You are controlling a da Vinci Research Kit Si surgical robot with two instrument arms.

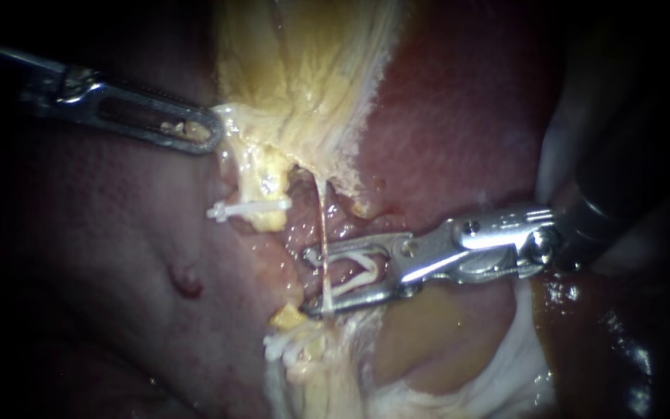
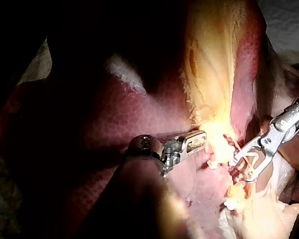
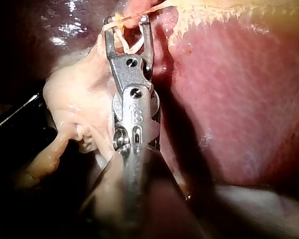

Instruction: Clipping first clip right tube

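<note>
The right instrument's (image 1: 309, 282) jaws stand apart, holding a white clip (image 1: 362, 268) between them. The thin tube (image 1: 323, 209) crosses the gap between the jaws, inside the clip. Above the tube hangs yellow tissue (image 1: 304, 85), with liver (image 1: 443, 124) to its right. Left of the tube sits a second clip (image 1: 246, 209). Farther left, the left instrument's (image 1: 209, 133) jaws pinch the yellow tissue's edge.

My left instrument (image 1: 208, 138) is slim, dull grey metal. Its claw is one long rounded bar with a narrow slot cut through it, hinged on a bright pin. My right instrument (image 1: 309, 282) is shinier steel, with two small screws, a forked open-framed claw, and a thick dark shaft behind.
</note>
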